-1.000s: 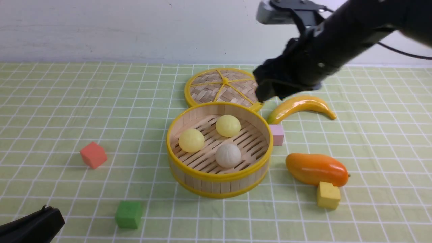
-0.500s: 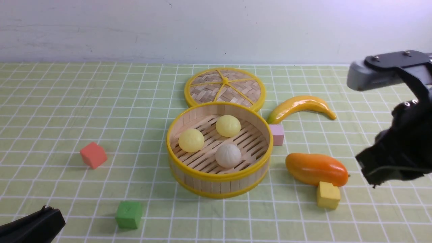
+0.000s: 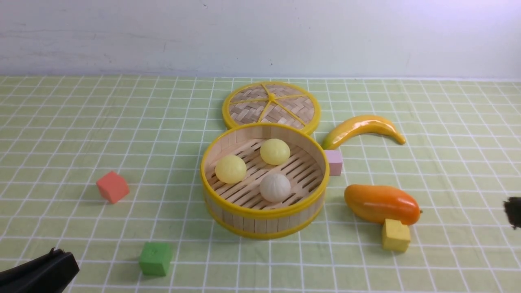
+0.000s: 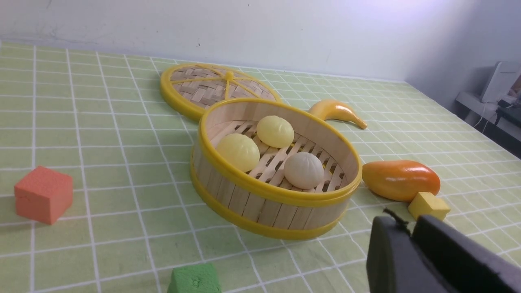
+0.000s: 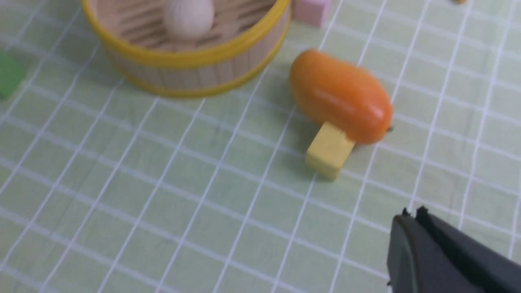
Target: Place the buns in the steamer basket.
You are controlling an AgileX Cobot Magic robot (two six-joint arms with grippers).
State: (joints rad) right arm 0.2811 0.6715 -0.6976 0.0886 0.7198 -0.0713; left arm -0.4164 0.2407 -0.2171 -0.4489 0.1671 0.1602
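Note:
The steamer basket (image 3: 264, 221) stands mid-table with all three buns on its slatted floor: a pale yellow bun (image 3: 230, 169) at its left, a second yellow bun (image 3: 275, 151) at the back, and the off-white pleated bun (image 3: 275, 187) at the front. They also show in the left wrist view, the basket (image 4: 268, 203) with the white bun (image 4: 303, 170) in it. My left gripper (image 3: 55, 254) is shut and empty at the near left corner. My right gripper (image 5: 412, 217) is shut and empty, just visible at the right edge of the front view (image 3: 513, 211).
The flat woven lid (image 3: 270, 106) lies behind the basket. A banana (image 3: 362, 128), a pink cube (image 3: 334, 162), an orange mango (image 3: 381, 203) and a yellow cube (image 3: 395, 235) lie to the right. A red cube (image 3: 112, 186) and a green cube (image 3: 155, 258) lie to the left.
My right arm has swung from above the lid down and to the right, almost out of the front view. The buns, the basket and my left gripper have not moved.

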